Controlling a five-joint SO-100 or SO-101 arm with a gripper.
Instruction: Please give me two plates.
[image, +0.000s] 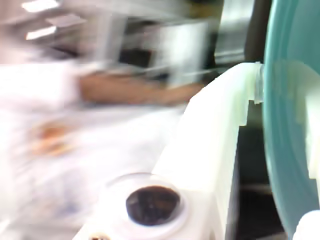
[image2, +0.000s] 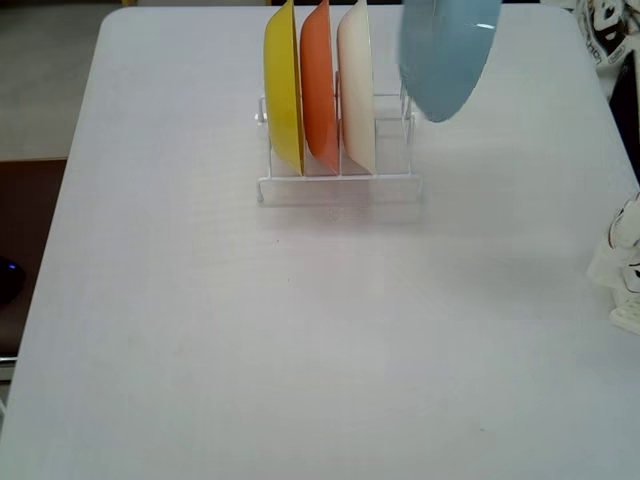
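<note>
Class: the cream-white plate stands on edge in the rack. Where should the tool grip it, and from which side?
Probably the top rim of the cream-white plate, approached from above: it stands upright in the rack, the orange plate close beside it.

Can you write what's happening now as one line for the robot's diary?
light blue plate: lifted, out of rack | gripper: shut on it | cream-white plate: upright in rack | yellow, orange plates: in rack

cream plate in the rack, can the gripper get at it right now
Probably not yet. The gripper is shut on the light blue plate, lifted clear of the rack. The cream plate stands upright at the rack's right end with its right side open.
</note>
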